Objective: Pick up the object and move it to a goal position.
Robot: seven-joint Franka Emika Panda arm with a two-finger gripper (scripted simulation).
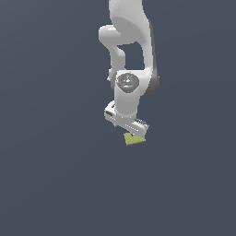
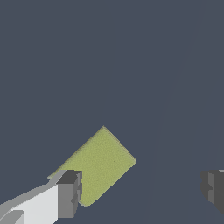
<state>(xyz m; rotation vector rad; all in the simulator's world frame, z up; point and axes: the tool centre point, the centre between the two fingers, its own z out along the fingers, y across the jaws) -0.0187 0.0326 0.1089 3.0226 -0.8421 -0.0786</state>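
Exterior view
- Arm: 1 white Panda arm [image 1: 131, 50] reaches down from the top of the picture, its wrist turned so the hand points at the surface.
- Gripper: the white gripper [image 1: 133, 133] hangs low over the dark grey tabletop [image 1: 50, 184], its body tilted, the end toward the exterior view's right sitting lower.
- Object: the olive block [image 1: 134, 138] shows just under the gripper, partly covered by it; only its lower and left edges and 1 corner toward the exterior view's right stay clear.
- Place: no edge or corner of the tabletop appears in this view, so the block's place relative to them cannot be told.
- Contact: from here I cannot tell whether the fingers touch the block or float above it.

Wrist view
- Object: the same olive block [image 2: 97, 164] lies flat on the plain grey tabletop [image 2: 131, 65], turned like a diamond, plain and unmarked.
- Fingers: 2 dark grey fingertips [image 2: 70, 193] show, 1 on each side of the frame, set far apart.
- Gripper state: the gripper [image 2: 142, 189] is released, with a wide span of bare surface between its fingertips and nothing gripped.
- Relation: 1 fingertip overlaps the block's near edge in the picture; the other is well apart from it. The block sits off-centre in the span, close by the first fingertip.
- Tabletop edges: none visible here either.
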